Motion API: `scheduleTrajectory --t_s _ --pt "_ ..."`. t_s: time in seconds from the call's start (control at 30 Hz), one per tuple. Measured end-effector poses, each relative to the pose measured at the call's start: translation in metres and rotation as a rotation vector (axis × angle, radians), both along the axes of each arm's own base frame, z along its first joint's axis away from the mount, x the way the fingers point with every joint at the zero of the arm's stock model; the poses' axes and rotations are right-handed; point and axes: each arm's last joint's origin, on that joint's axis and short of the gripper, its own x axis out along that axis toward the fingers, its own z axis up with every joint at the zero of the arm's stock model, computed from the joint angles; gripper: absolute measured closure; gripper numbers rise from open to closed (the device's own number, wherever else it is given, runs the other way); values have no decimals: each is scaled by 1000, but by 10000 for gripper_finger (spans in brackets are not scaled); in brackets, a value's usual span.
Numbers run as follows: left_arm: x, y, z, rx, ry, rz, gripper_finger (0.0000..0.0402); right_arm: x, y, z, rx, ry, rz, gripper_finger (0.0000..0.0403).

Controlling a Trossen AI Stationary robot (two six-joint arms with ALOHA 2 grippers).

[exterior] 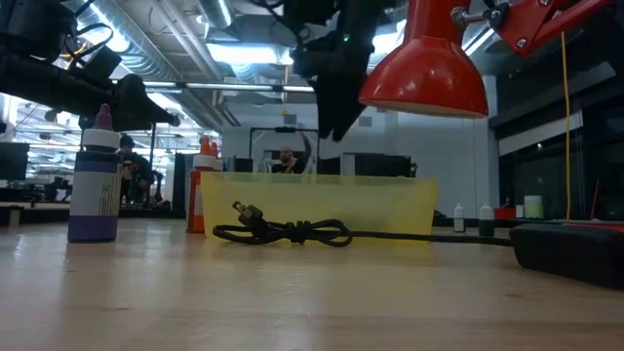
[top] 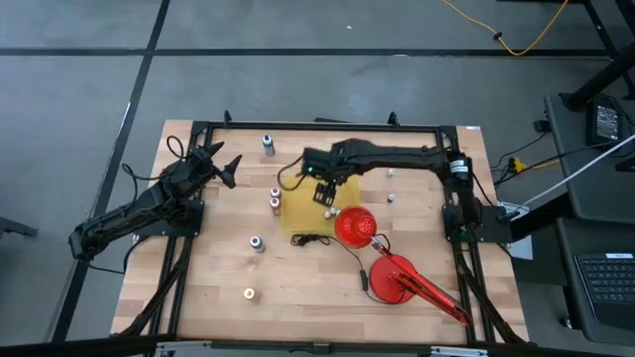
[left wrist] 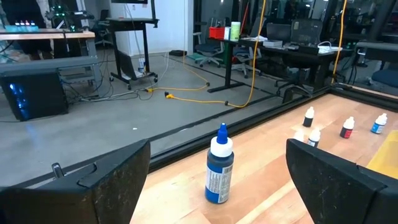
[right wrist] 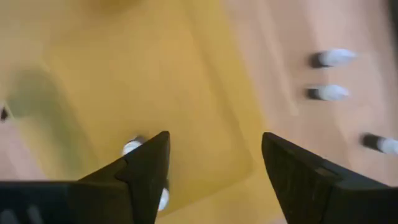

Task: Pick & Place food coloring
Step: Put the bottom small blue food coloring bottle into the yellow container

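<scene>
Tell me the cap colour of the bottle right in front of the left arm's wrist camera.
Blue: the bottle has a blue tip, clearest in the left wrist view.

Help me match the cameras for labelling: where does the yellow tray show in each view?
High: yellow tray, table centre, under the right hand.
Low: centre, behind the black cable.
Left wrist: probably the yellow sliver at the right edge.
Right wrist: tray fills most of the picture.
Shared landmark: the right hand above it.
</scene>
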Motion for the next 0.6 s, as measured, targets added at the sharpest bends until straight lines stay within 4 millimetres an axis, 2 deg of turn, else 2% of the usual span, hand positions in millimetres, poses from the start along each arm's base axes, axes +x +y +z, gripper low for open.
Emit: scheduleTrajectory --t_s 0.17,0.33,0.47,0.6 --pt "0 0 0 0 0 0 38 -24 -25 23 -19 -58 -197 106" --pt "0 0 0 0 0 0 37 -64 -40 46 -34 -125 -358 90" --pt "0 0 0 0 0 0 38 -101 -37 47 -73 -163 -379 89" --pt "0 0 0 0 0 0 37 -137 -27 33 -55 -179 -325 89"
